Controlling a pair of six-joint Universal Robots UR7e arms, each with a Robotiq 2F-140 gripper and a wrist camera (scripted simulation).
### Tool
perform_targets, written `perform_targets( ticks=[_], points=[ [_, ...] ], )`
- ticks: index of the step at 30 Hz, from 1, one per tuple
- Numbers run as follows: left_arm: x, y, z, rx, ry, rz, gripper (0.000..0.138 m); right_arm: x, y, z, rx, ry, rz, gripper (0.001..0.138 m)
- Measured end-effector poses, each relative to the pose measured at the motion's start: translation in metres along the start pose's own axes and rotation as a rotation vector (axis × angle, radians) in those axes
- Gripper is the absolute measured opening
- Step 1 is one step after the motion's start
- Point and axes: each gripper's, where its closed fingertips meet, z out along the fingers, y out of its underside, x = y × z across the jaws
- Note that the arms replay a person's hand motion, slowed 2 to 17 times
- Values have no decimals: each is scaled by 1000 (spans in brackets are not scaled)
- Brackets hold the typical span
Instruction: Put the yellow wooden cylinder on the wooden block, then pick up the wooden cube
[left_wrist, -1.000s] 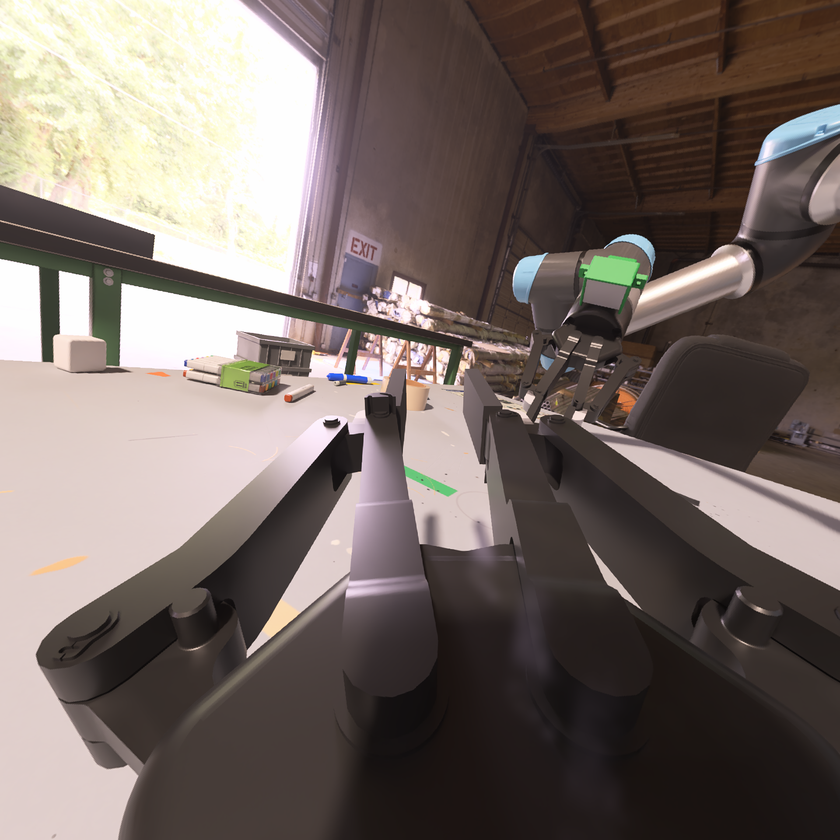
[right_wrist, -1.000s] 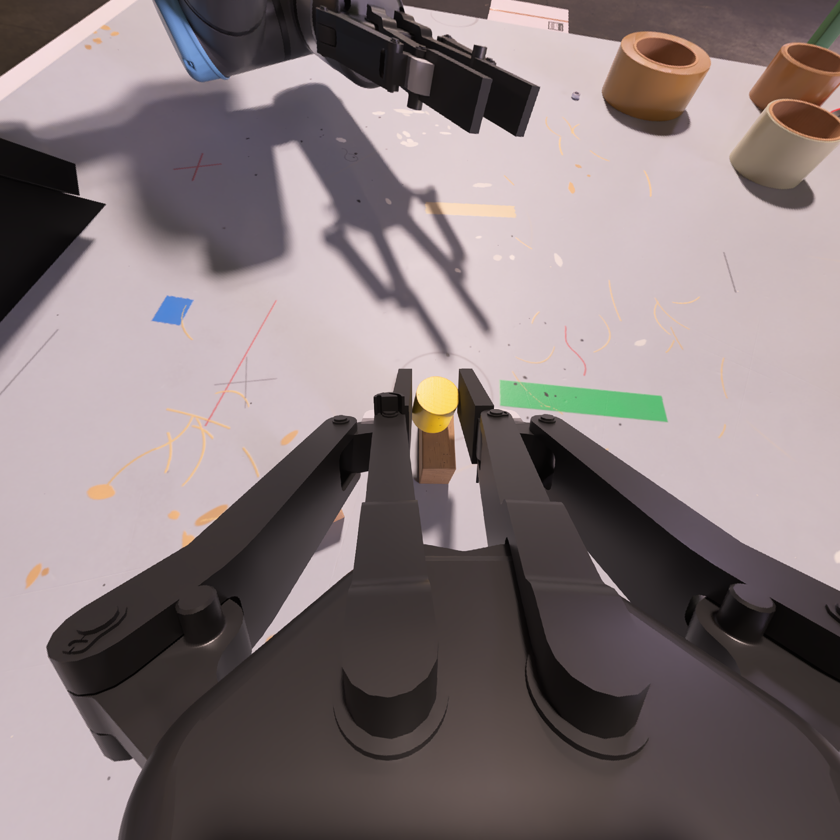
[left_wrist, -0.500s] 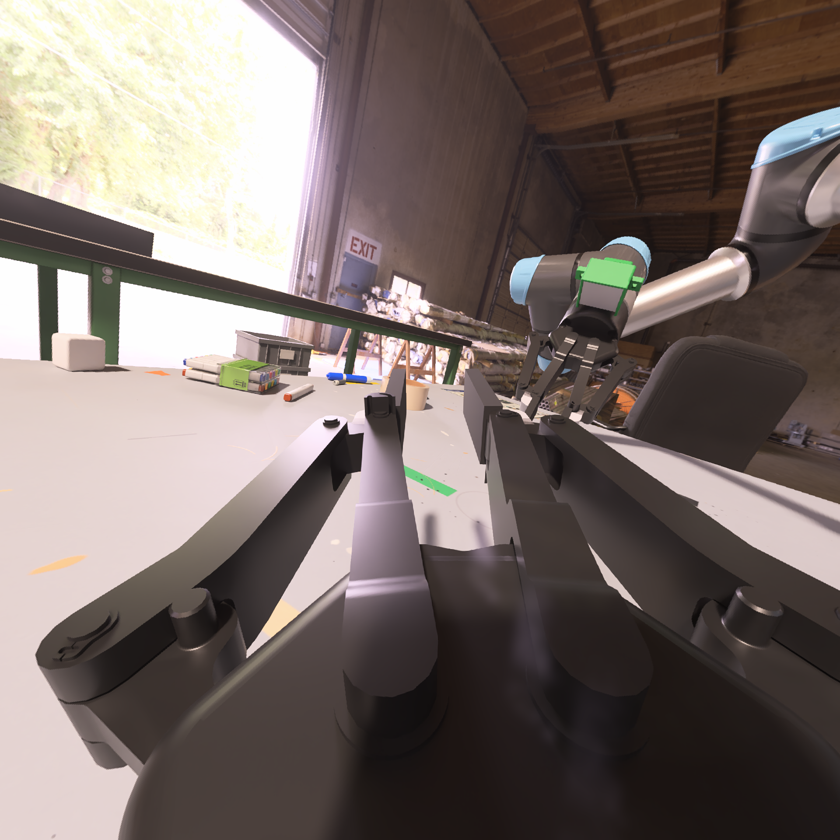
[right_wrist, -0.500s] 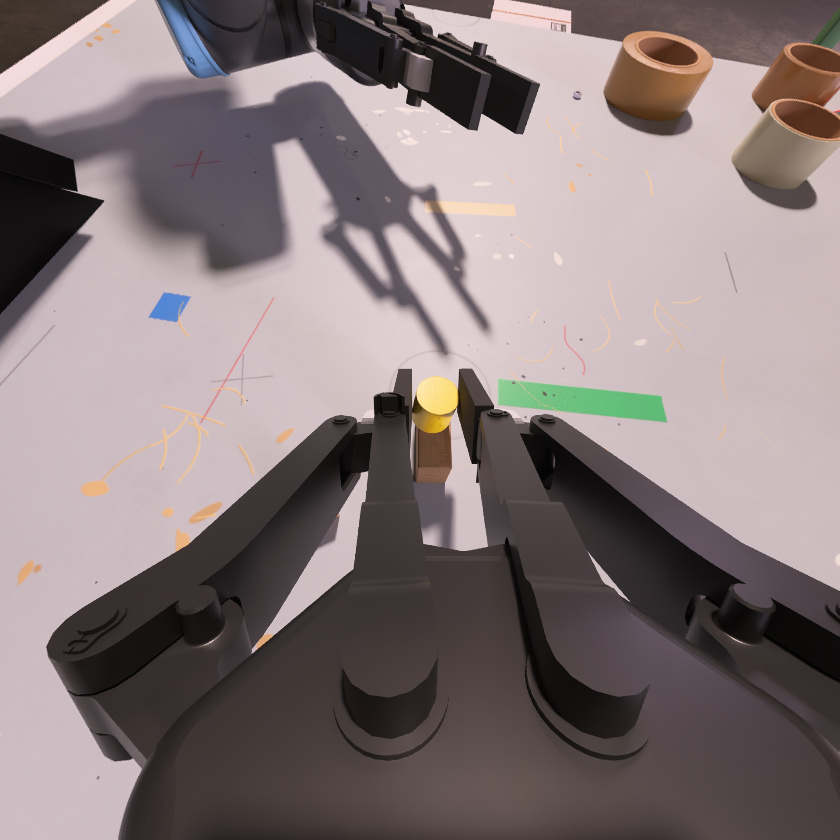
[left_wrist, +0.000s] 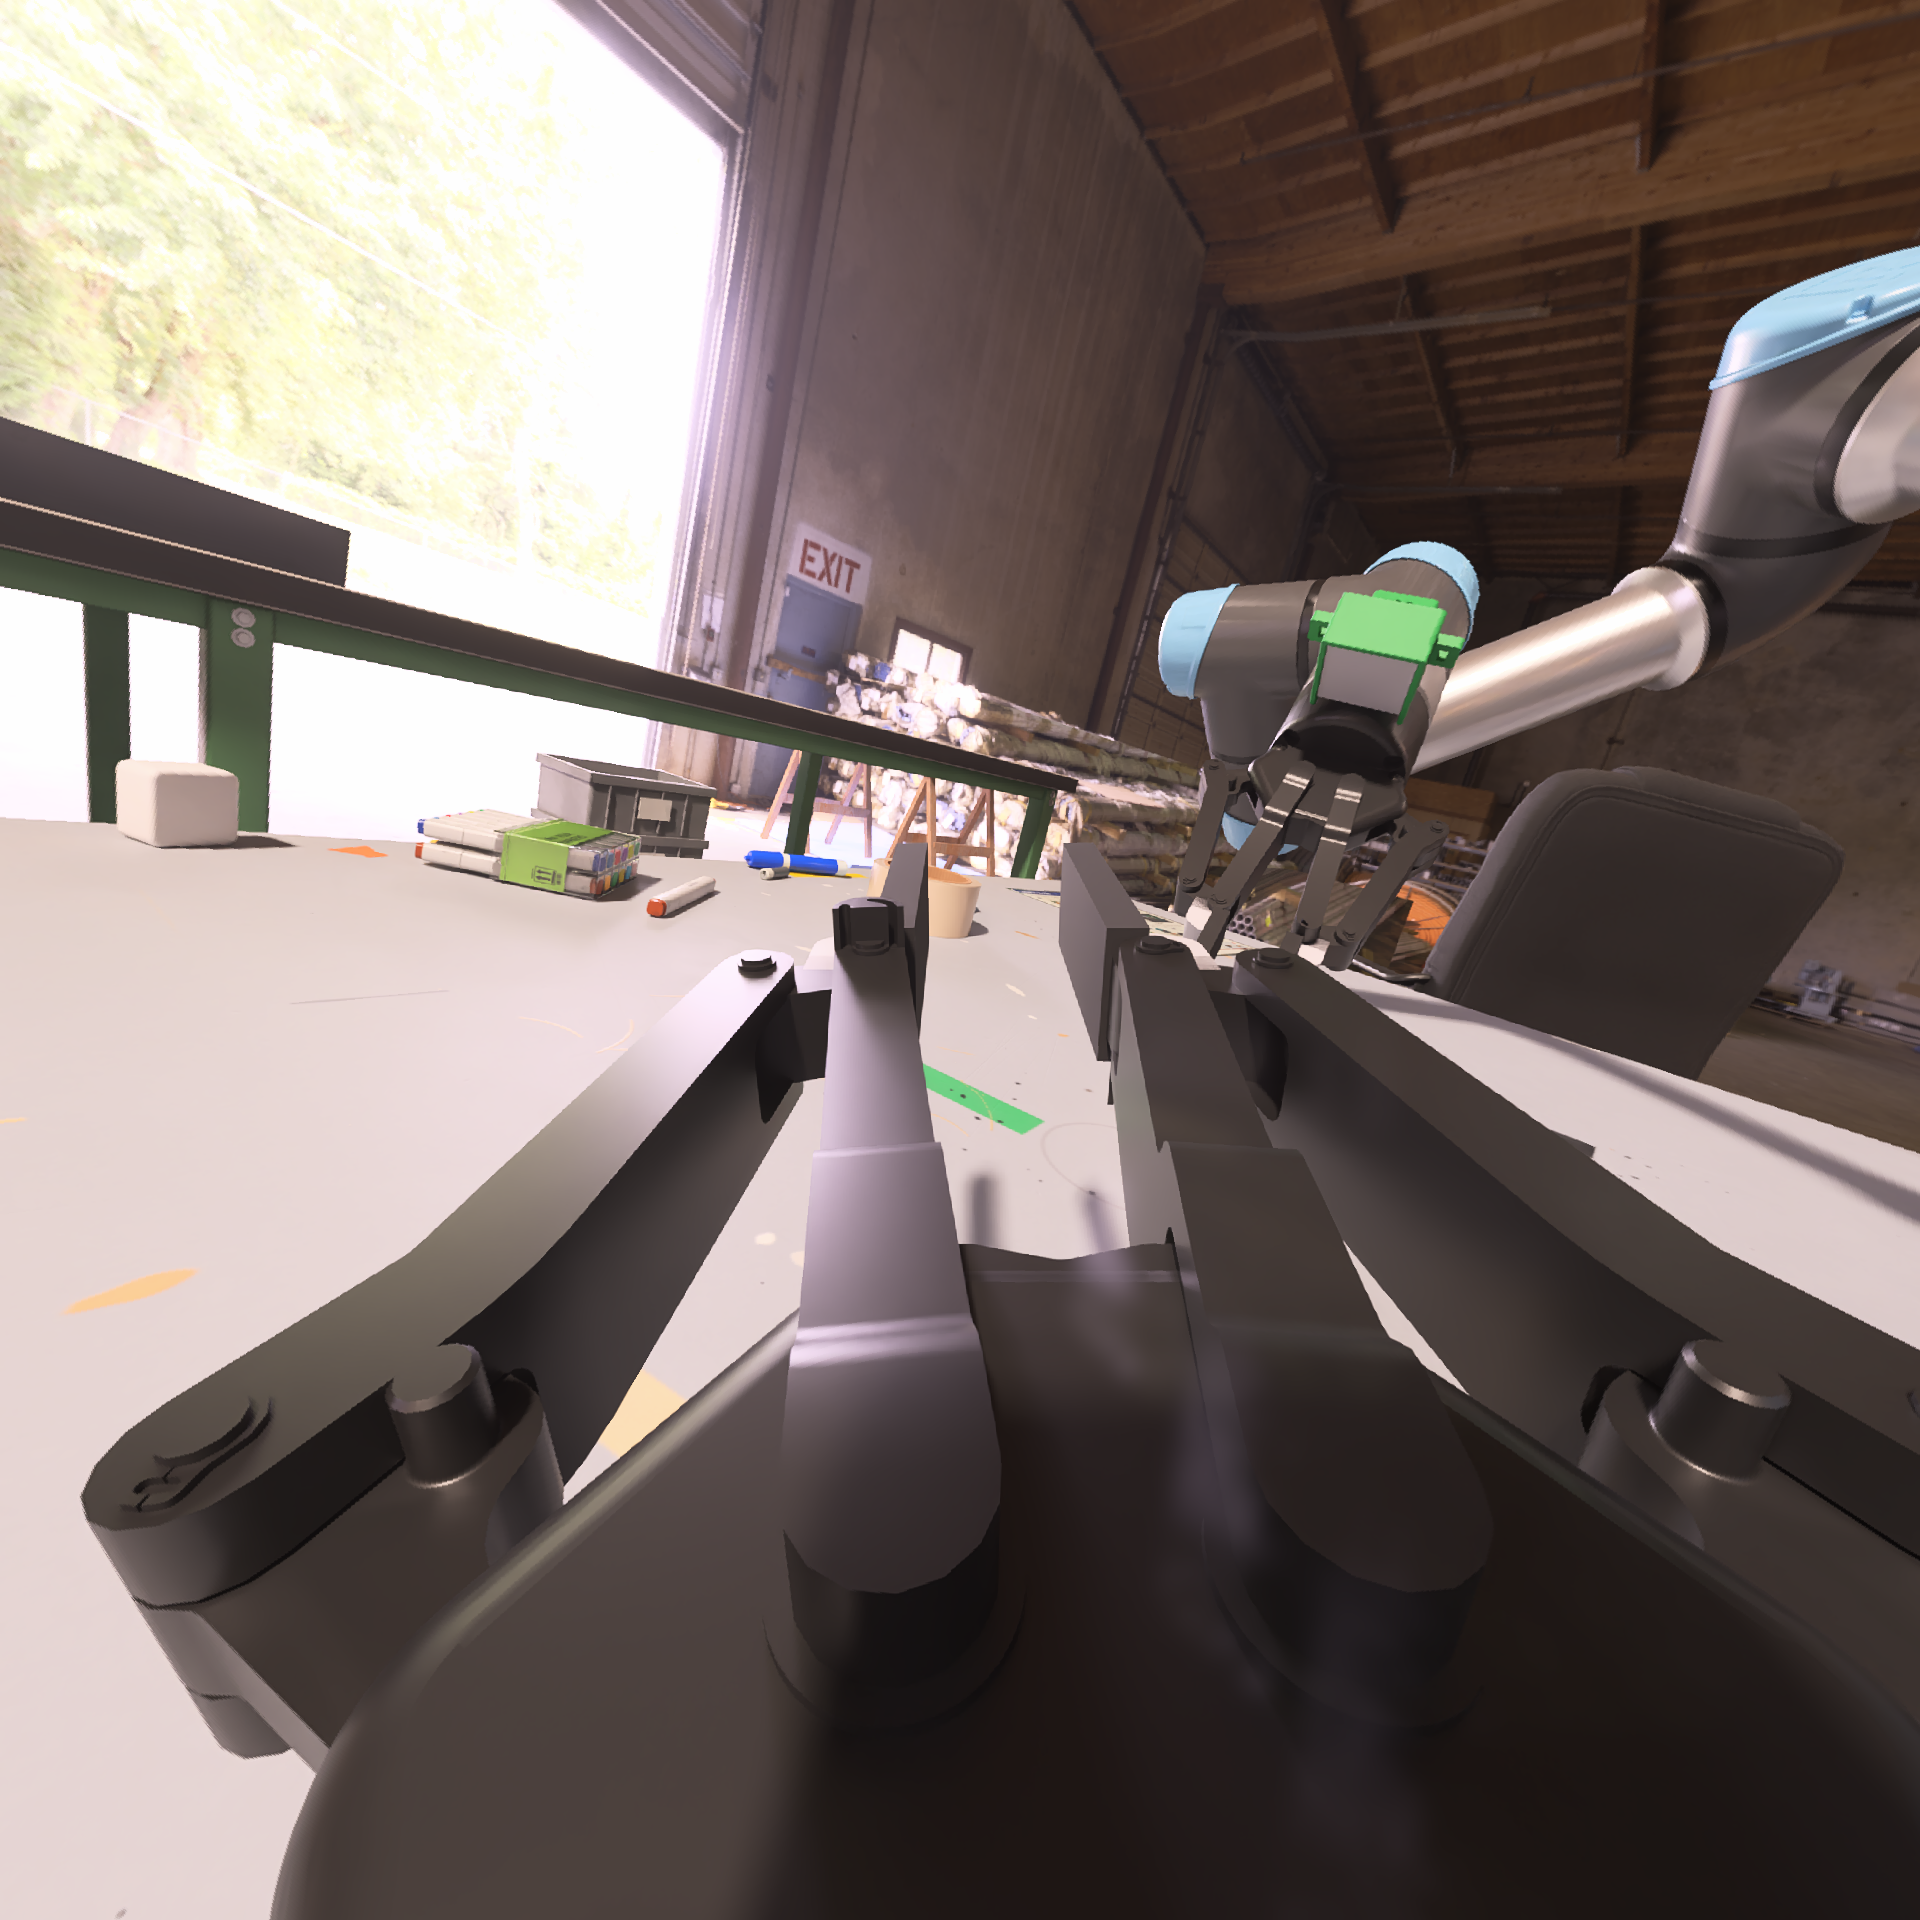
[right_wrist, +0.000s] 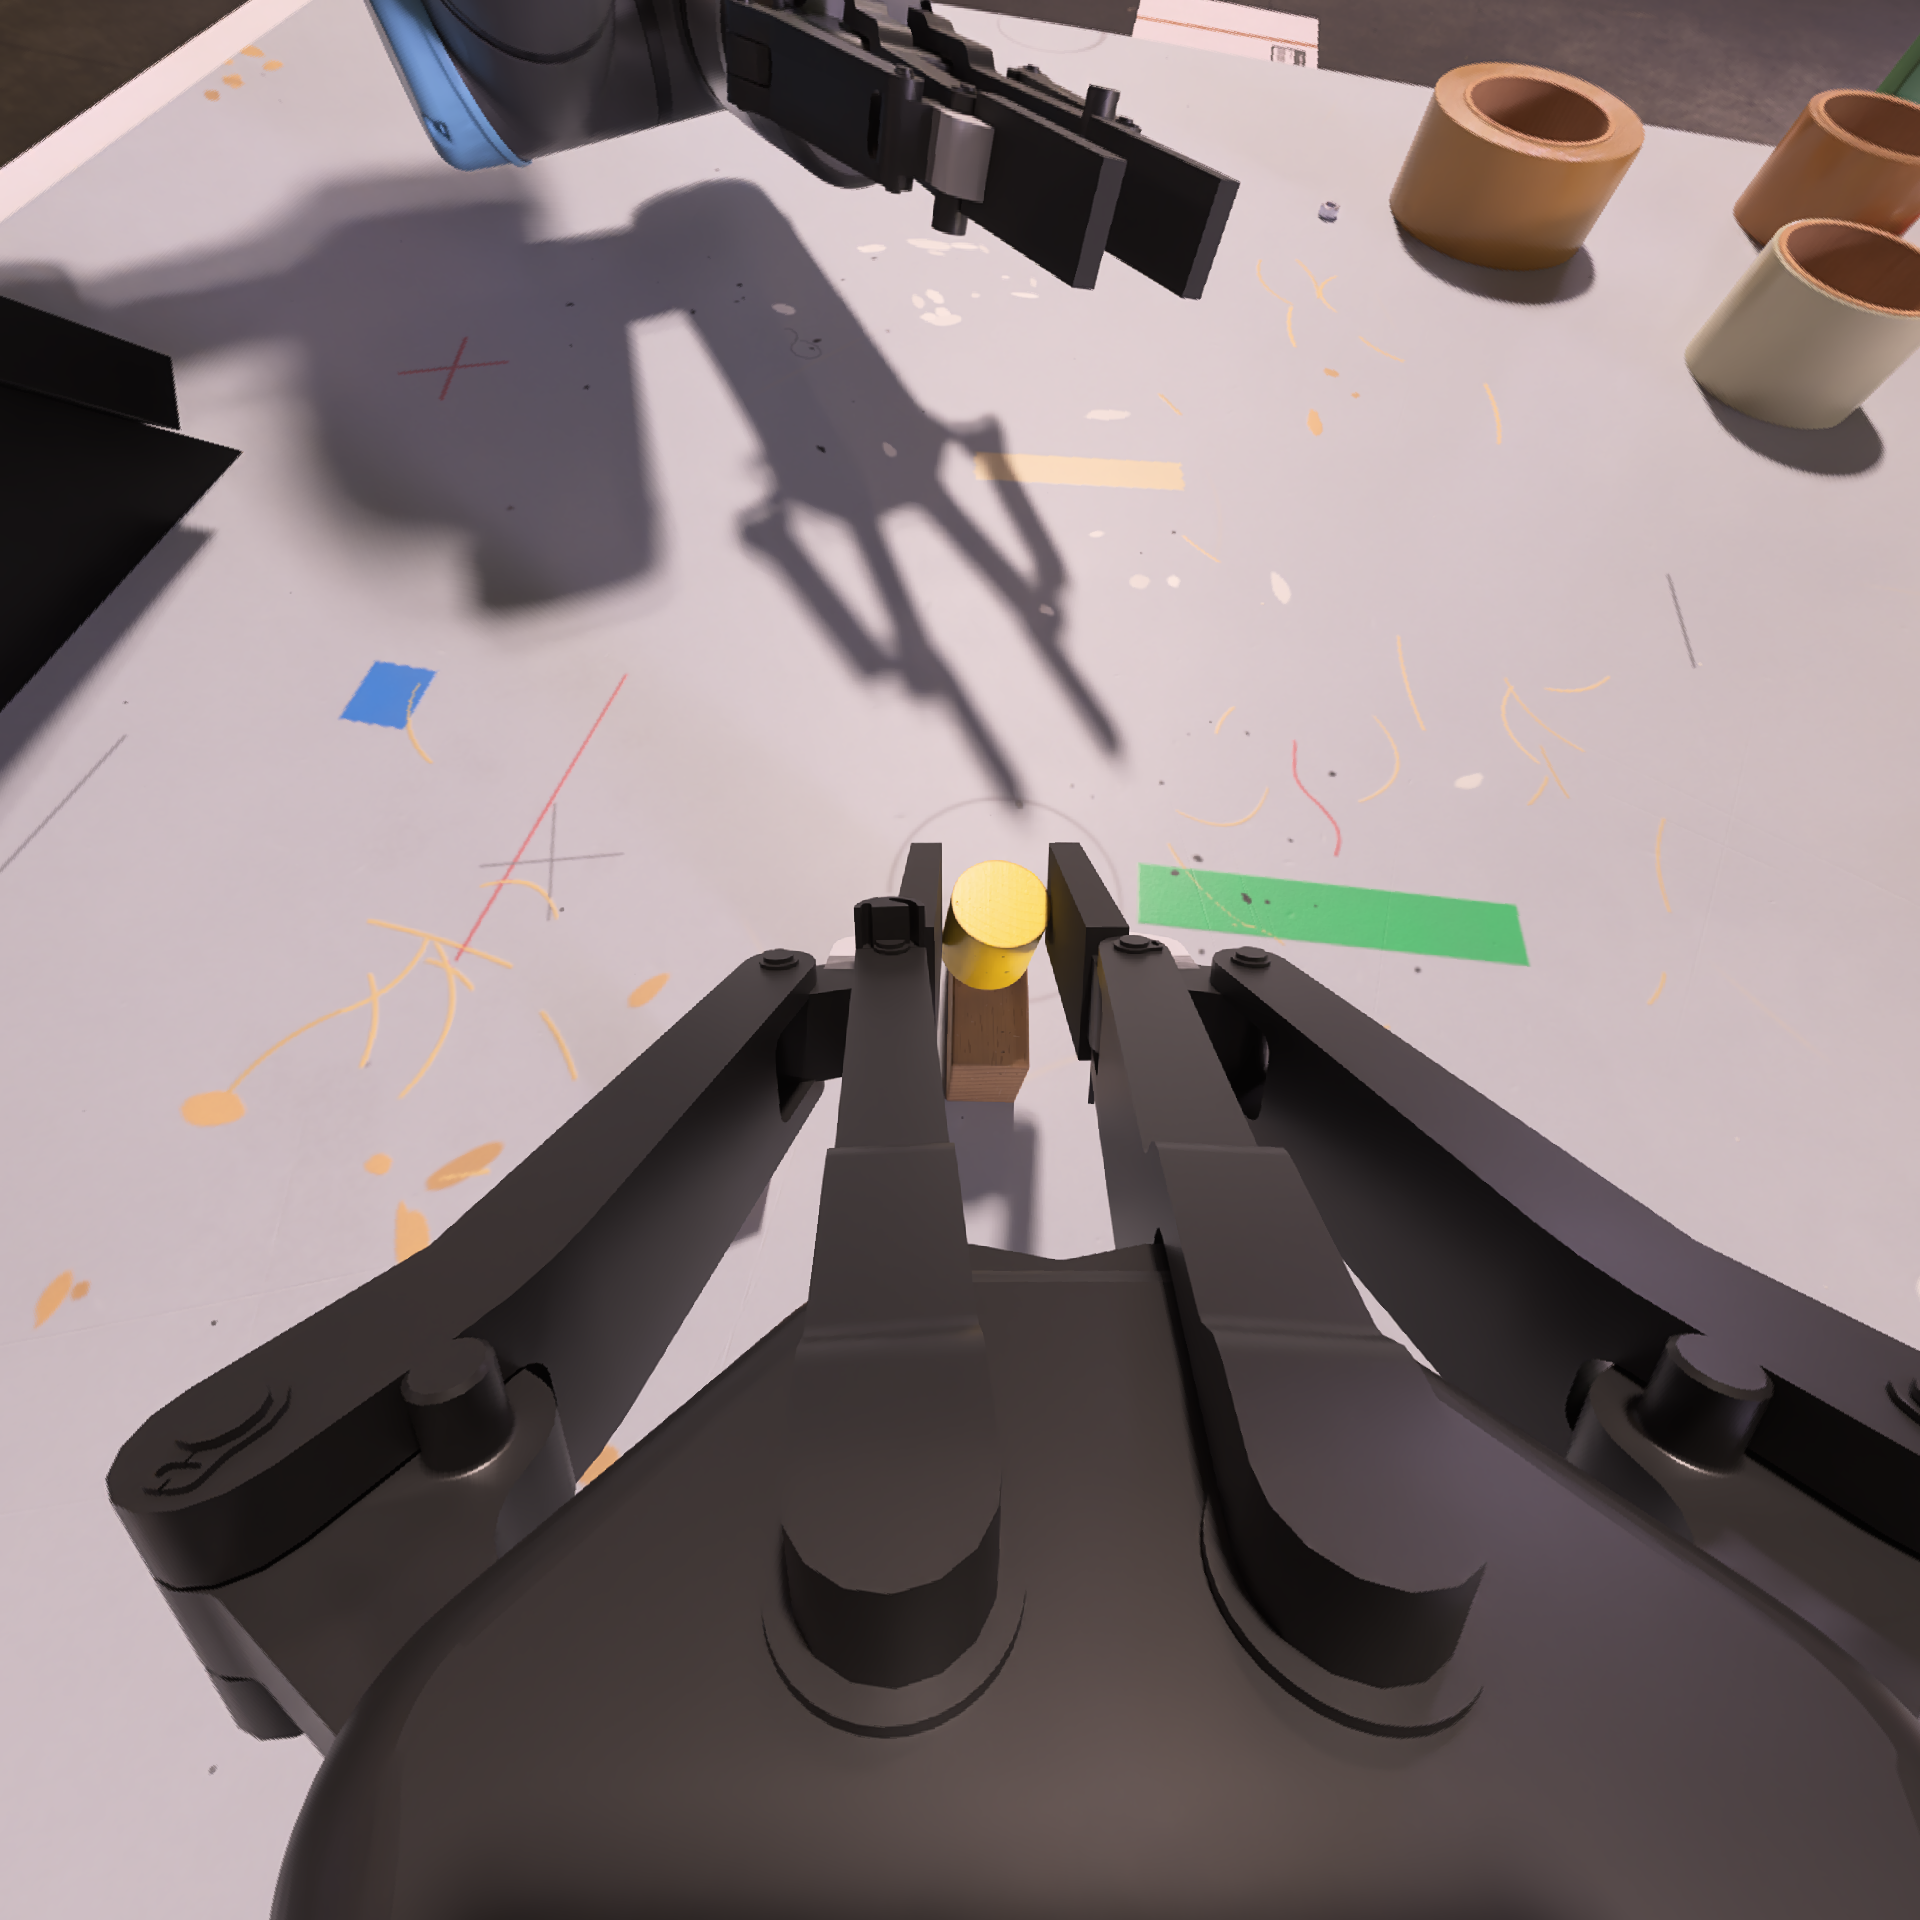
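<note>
In the right wrist view, my right gripper (right_wrist: 995, 904) is shut on the yellow wooden cylinder (right_wrist: 995, 920). It holds the cylinder right over the top of the upright wooden block (right_wrist: 985, 1044), which stands on the grey table (right_wrist: 727, 935). I cannot tell whether cylinder and block touch. My left gripper (left_wrist: 992, 883) hovers low over the table with a narrow gap between its fingers and nothing in it. It also shows in the right wrist view (right_wrist: 1132, 223), far beyond the block. The right gripper shows in the left wrist view (left_wrist: 1299, 842). No wooden cube is in view.
Three tape rolls, brown (right_wrist: 1512, 161), orange-brown (right_wrist: 1844, 166) and cream (right_wrist: 1808, 322), stand at the far right. A green tape strip (right_wrist: 1330, 920) lies right of the block. Markers (left_wrist: 540, 852), a grey bin (left_wrist: 623, 800), a white block (left_wrist: 177, 800) and a chair (left_wrist: 1621, 914) sit farther off.
The right gripper has drifted slightly, still holding the cylinder, and the block beneath looks a little further left. From the left wrist view it has shifted a little leftward. The left gripper has not moved.
</note>
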Motion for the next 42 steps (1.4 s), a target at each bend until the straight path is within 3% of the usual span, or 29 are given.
perform_targets(
  ticks=[42],
  points=[
    [0, 0, 0, 0, 2, -2, 34, 1, 4, 2, 9, -7, 12, 27]
  ],
)
